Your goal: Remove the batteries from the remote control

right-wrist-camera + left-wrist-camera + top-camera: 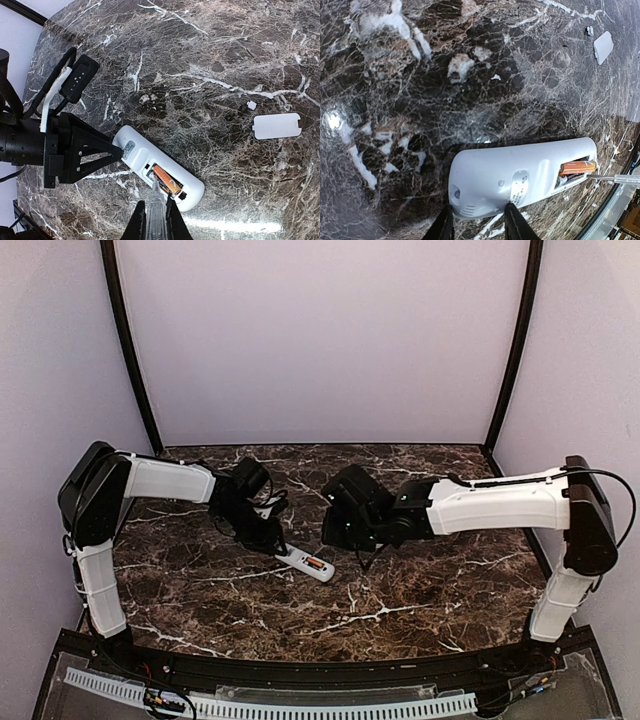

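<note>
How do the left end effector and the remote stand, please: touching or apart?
Touching: the left wrist view shows the left end effector clamped on the remote at its end.

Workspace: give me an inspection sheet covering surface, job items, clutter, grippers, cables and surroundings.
Surface: dark marble-patterned table with white veins.
Job's things: white remote lying back up, compartment open; one orange battery inside; whether there is a second cannot be told.
Clutter: battery cover and a small white bit, both lying apart from the remote.
Grippers: left gripper clamped on the remote's end; right gripper shut on a thin rod, its tip at the battery.
Cables: black cable looping over the right arm's elbow.
Surroundings: plain pale walls, black frame posts.
</note>
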### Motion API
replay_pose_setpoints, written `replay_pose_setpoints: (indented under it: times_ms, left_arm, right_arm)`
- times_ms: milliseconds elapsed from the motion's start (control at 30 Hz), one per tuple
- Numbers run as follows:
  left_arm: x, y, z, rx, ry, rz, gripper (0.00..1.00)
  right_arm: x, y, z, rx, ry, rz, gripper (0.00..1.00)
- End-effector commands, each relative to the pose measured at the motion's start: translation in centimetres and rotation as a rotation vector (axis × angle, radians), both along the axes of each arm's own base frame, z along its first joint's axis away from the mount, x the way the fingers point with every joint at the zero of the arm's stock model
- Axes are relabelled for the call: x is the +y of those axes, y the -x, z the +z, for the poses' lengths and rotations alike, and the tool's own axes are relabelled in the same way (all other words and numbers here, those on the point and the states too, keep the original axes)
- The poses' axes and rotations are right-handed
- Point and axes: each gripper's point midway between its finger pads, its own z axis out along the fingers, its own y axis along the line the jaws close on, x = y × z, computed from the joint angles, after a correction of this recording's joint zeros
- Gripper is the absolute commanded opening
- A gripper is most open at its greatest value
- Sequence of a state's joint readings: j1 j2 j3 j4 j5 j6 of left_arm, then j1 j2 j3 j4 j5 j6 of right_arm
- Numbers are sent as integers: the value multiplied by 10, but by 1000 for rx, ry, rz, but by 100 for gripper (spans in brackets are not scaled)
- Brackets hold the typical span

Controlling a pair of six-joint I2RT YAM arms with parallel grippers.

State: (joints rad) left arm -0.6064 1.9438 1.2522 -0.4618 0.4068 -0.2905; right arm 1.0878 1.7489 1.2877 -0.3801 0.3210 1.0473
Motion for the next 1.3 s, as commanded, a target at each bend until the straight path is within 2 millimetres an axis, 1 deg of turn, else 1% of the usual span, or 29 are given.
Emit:
replay_pose_setpoints:
  times_ms: [0, 467, 733, 833, 1033, 1267]
  left_arm:
    - [-4, 32, -37, 91, -62, -63, 34]
    - [-3, 32, -37, 92, -63, -63, 34]
    - [-3, 32, -38, 93, -63, -62, 33]
    - [-3, 32, -38, 95, -64, -63, 33]
    - [-4, 32, -38, 96, -62, -63, 33]
    - [-4, 32, -39, 96, -63, -63, 33]
  right_arm:
    - [6, 0, 2, -37, 46, 13, 0]
    - [13, 2, -12, -36, 101, 30, 0]
    - [15, 4, -19, -73, 190, 30, 0]
    - [18, 6, -16, -107, 234, 34, 0]
    - [16, 6, -10, -167, 312, 15, 0]
    - [1, 3, 0, -219, 367, -36, 0]
